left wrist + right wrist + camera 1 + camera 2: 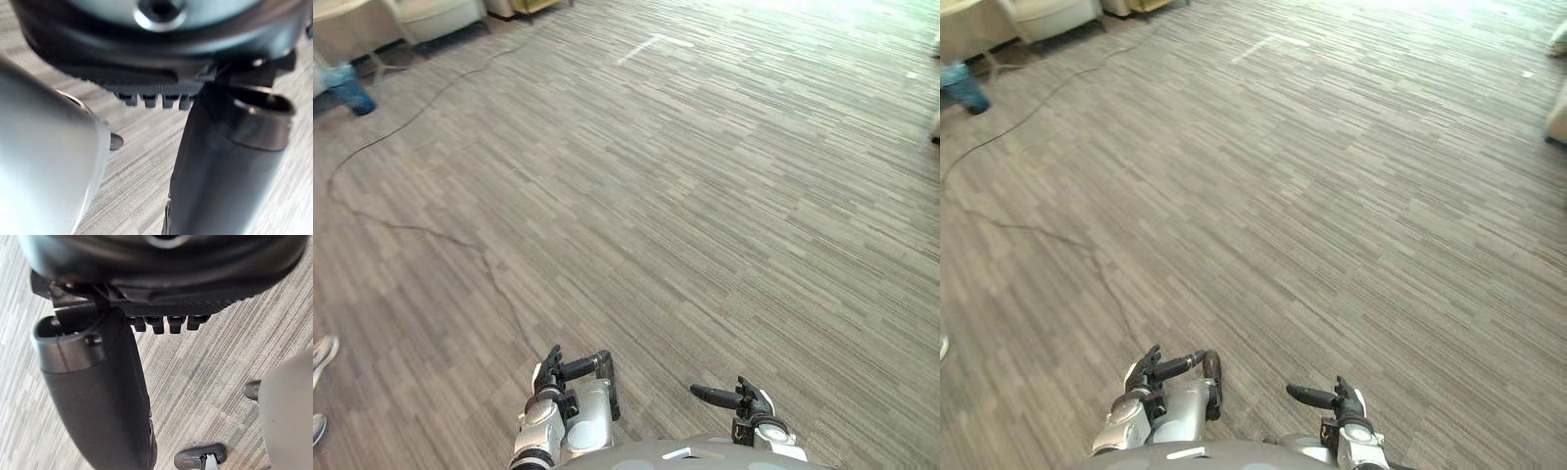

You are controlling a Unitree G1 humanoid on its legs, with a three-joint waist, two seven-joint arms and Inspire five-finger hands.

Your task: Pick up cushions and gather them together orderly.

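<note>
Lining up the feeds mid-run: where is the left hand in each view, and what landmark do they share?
Left eye view: left hand at the bottom edge, left of centre.
Right eye view: left hand at the bottom edge, further left.
Left wrist view: left hand up close, dark, over the carpet.
Right wrist view: looks along the right hand; I cannot pick out the left one.
Shared landmark: the striped grey carpet.
</note>
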